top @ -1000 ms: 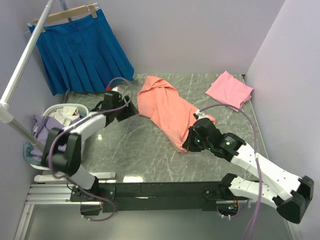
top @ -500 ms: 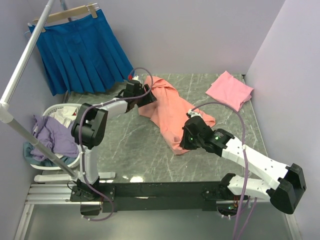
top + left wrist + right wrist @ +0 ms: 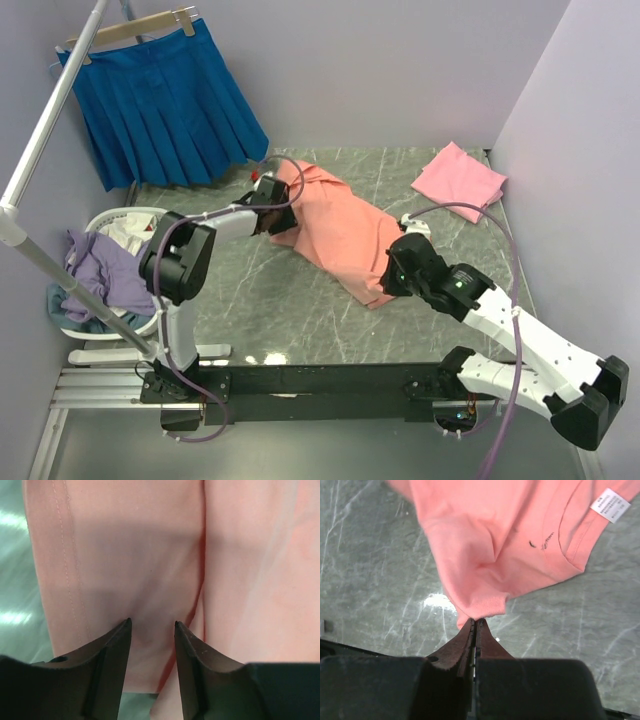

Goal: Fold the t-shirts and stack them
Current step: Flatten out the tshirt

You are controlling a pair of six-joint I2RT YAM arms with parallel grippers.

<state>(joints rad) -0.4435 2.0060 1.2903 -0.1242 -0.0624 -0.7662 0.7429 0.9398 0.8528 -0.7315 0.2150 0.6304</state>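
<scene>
1. While the salmon tee [image 3: 340,225] needs to lie flat before any fold, it's stretched diagonally across mid-table [image 3: 280,310], w/ one arm at each end.
2. Right gripper [image 3: 475,623]: jaws pinched tight on a small nub of the tee's edge at the near end. Collar & white label [image 3: 610,503] lie just beyond, so prob. a neck-side corner. Holding there anchors the cloth and keeps tension along its length.
3. Left gripper [image 3: 152,630]: fingers apart, nothing clamped. The tee's stitched hem shows btwn and beyond them. It sits low over the far-left end; can't tell if the tips touch the cloth. My read: lined up to nip the hem so both ends can be pulled together.
4. Cloth has a lengthwise crease just right of the left gripper's gap, so not flat yet.
5. Pink tee [image 3: 458,178]: folded into a rough square at the far-right corner, well apart from the salmon one. Prob. parked there as the stack base, out of the working area.
6. Progress, as I judge it: one tee folded, salmon one at flattening stage, no fold in it, stacking not done.
7. Risks: the right's pinch is thin and could slip if the left pulls hard; the left may catch two layers at the crease.
8. Blue skirt [image 3: 165,100] on its hanger back-left & laundry basket [image 3: 120,214] at left: not part of the job.
</scene>
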